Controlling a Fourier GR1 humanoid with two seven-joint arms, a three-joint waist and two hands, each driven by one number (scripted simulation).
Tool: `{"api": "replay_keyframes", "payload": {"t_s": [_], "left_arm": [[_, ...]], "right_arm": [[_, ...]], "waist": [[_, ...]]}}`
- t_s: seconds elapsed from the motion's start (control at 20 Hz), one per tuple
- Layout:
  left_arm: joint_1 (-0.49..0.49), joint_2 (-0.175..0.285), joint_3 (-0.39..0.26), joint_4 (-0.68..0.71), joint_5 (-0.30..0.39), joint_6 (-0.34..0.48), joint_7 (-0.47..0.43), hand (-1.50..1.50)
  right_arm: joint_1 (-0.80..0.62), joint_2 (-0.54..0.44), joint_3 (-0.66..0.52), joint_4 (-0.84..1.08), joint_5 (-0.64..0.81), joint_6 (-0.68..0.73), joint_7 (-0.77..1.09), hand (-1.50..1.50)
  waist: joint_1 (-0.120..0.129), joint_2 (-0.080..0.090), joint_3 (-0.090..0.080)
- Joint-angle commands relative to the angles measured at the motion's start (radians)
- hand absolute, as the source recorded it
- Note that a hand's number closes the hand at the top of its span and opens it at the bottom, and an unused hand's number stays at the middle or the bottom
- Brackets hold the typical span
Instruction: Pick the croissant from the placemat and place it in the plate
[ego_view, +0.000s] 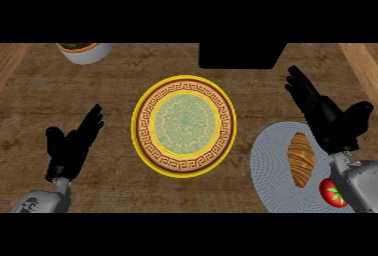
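Wooden bench (88, 100) is showing nothing done yet: the croissant (300, 159) is lying on the placemat (269, 155), the plate (183, 122) is sitting empty, and your right hand (328, 117) is hovering just beside the croissant, fingers (303, 87) apart, left hand (70, 142) resting open.

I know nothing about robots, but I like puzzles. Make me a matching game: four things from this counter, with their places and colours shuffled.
Things:
1. croissant
2. plate
3. tomato
4. white pot

Places and colours:
A. top left of the view
B. centre of the view, yellow-rimmed
C. lower right corner, red
D. brown, lying on the grey placemat

Pairs: 1-D, 2-B, 3-C, 4-A
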Motion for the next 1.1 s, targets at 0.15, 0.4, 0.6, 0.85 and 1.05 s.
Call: {"api": "replay_keyframes", "payload": {"t_s": [0.15, 0.4, 0.6, 0.85, 1.05], "left_arm": [[0.062, -0.034, 0.034, 0.014, 0.013, 0.052, 0.032, 0.00], [0.086, -0.107, 0.005, 0.011, 0.051, 0.045, 0.026, 0.00], [0.121, -0.135, -0.019, 0.013, 0.034, 0.041, -0.012, 0.00], [0.117, -0.152, -0.020, 0.011, 0.017, 0.018, 0.012, 0.00], [0.110, -0.131, -0.004, 0.030, 0.012, 0.002, -0.023, 0.00]], "right_arm": [[0.051, -0.182, -0.327, 0.042, -0.101, 0.103, -0.185, 1.50], [0.124, -0.297, -0.446, 0.248, 0.117, -0.145, -0.223, 1.50], [0.252, -0.102, -0.527, 0.251, 0.036, -0.155, -0.526, -1.50], [0.404, -0.091, -0.581, 0.179, 0.042, -0.013, -0.625, -1.50], [0.425, -0.277, -0.536, 0.142, 0.109, 0.059, -0.433, -1.50]], "waist": [[-0.036, 0.001, 0.007], [-0.061, 0.006, 0.007], [-0.035, 0.001, 0.006], [-0.024, 0.001, 0.004], [-0.024, 0.003, 0.002]]}}
